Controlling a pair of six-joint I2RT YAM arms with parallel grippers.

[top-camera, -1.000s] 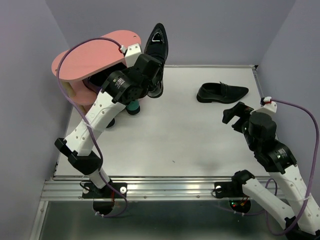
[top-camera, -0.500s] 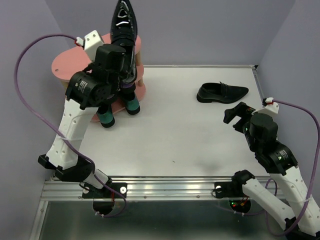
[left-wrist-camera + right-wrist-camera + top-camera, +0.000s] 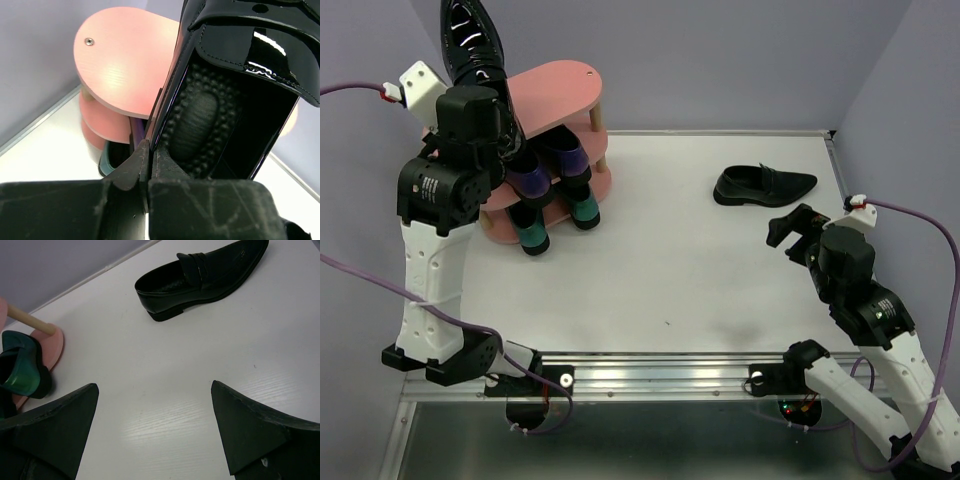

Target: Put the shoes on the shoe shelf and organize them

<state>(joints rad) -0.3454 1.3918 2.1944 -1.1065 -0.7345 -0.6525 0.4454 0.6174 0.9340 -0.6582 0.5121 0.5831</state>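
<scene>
The pink shoe shelf [image 3: 555, 85] stands at the back left; its top board also shows in the left wrist view [image 3: 125, 70]. My left gripper [image 3: 490, 110] is shut on the side wall of a glossy black shoe [image 3: 470, 35], held toe-up above the shelf's left end; the shoe fills the upper right of the left wrist view [image 3: 235, 75]. Purple shoes [image 3: 535, 180] and teal shoes [image 3: 532, 232] sit on the lower boards. A second black loafer [image 3: 763, 185] lies on the table at the back right, also in the right wrist view [image 3: 200, 272]. My right gripper [image 3: 792, 228] is open and empty, near this loafer.
Lavender walls close in the back and both sides. The white table [image 3: 670, 270] ends at a metal rail [image 3: 650, 375] in front. A purple cable [image 3: 350, 270] loops off the left arm.
My left arm has swung left and risen, carrying the black shoe from the shelf's right end to above its left end. The right arm has not moved.
</scene>
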